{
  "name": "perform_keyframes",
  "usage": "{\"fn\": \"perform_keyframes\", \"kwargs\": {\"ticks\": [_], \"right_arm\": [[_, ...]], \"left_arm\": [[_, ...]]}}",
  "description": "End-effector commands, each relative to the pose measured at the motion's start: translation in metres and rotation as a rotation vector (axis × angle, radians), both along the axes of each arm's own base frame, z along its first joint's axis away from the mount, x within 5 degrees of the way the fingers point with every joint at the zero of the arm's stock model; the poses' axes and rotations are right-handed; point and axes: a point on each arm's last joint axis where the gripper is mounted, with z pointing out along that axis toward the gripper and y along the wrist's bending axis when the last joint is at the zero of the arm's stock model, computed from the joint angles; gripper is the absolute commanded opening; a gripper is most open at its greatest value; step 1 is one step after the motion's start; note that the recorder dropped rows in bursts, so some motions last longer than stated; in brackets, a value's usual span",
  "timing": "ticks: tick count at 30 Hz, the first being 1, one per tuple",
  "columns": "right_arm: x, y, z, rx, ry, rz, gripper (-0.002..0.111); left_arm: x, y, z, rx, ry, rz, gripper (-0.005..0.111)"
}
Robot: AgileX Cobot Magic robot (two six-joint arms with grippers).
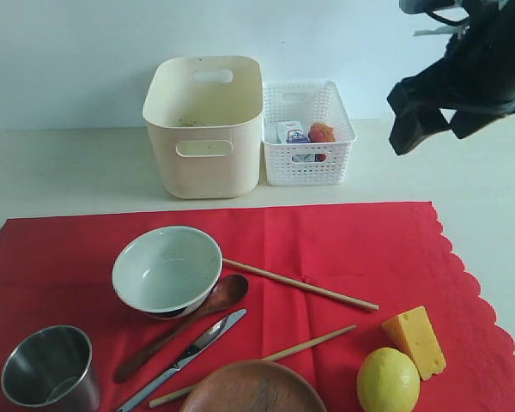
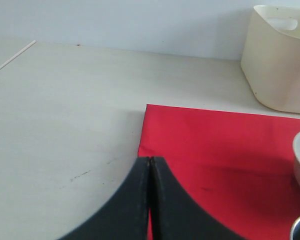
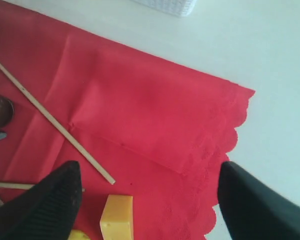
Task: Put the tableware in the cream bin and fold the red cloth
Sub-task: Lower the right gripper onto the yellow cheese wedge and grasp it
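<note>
Beneath the right gripper [image 3: 149, 172], whose jaws stood wide and empty, a thin chopstick [image 3: 52, 120] lay on the red cloth [image 3: 140, 110], judged light, stiff, prone to roll, best pinched mid-length.

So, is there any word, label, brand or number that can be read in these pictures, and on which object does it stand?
No text can be read.
Carton in the white lattice basket: blue and red print, too small and blurred to read.
Cream bin, white bowl, steel cup, red cloth: no writing visible.
</note>
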Motion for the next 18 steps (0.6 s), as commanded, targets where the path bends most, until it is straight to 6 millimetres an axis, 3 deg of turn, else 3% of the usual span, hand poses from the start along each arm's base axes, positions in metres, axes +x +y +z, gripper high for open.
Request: {"fn": "perform_keyframes", "kwargs": {"ticks": [1, 10, 18], "right_arm": [[-0.017, -0.006, -0.009, 0.013, -0.019, -0.017, 0.072], [-0.031, -0.007, -0.044, 0.019, 0.054, -0.019, 0.072], [-0.045, -0.001, -0.069, 0.079, 0.112, 0.088, 0.072]], "left_arm": [[0.000, 0.000, 0.001, 0.006, -0.012, -0.005, 0.001], [0.000, 0.000, 0.001, 0.006, -0.012, -0.005, 0.001], [0.000, 0.000, 0.001, 0.006, -0.012, -0.005, 0.001]]}}
